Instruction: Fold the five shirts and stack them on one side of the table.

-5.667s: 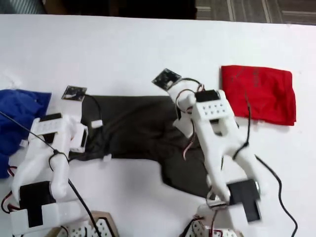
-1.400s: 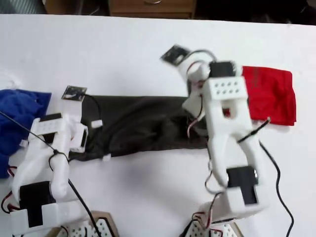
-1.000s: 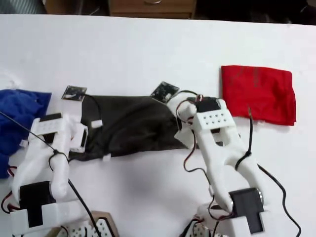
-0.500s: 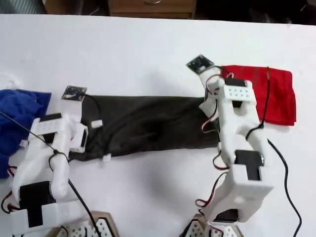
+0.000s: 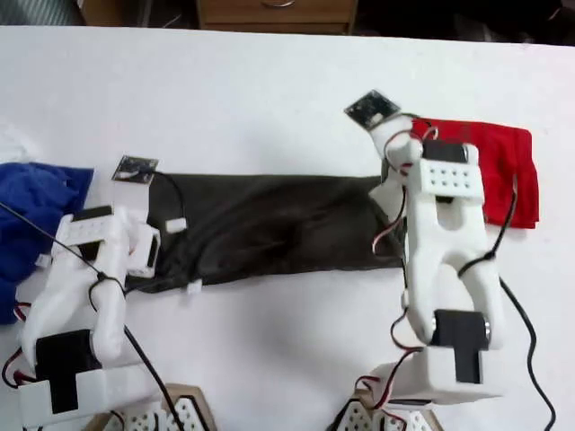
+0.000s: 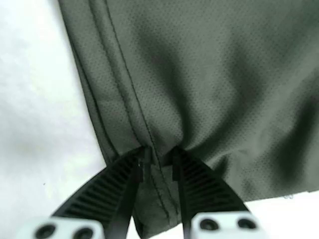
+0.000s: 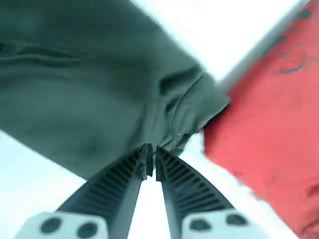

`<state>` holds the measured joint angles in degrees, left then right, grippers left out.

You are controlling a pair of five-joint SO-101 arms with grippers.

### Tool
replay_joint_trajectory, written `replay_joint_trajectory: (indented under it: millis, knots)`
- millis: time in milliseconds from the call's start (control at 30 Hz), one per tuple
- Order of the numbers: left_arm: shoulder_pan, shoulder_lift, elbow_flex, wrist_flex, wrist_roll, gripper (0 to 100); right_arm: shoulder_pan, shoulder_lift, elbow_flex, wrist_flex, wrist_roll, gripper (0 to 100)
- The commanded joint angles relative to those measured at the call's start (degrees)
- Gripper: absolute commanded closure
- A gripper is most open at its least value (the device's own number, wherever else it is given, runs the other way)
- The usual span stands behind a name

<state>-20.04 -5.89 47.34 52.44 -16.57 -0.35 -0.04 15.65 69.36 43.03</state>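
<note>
Within left pincer (image 6: 158, 159), bunched dark shirt (image 6: 209, 74)

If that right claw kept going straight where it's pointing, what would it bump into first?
The dark shirt: the right gripper seems to pinch its bunched end. The red shirt lies beside that line, not in it.

I'm looking down on a white surface (image 5: 269, 81), evenly lit, that runs across the whole high view. Past its far edge I see a wooden cabinet (image 5: 269, 11) with a dark area (image 5: 467, 13) beside it.
</note>
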Motion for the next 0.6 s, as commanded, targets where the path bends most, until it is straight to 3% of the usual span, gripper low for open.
replay_joint_trajectory:
  millis: [0, 167, 400, 567]
  knots:
    - [0.2, 0.5, 0.0, -2.6, -0.2, 89, -2.1, -3.2, 9.8, -9.2, 0.5, 97.9]
    - [0.3, 0.5, 0.0, -2.6, -0.2, 89, -1.2, 2.6, 20.5, -24.8, 0.7, 97.9]
    - [0.4, 0.3, -0.5, -2.3, -0.2, 89, 5.4, 2.7, 19.3, -12.9, 2.1, 97.9]
    - [0.4, 0.1, -3.2, 0.2, -0.1, 89, 6.7, -2.0, 21.5, -9.9, 4.8, 97.9]
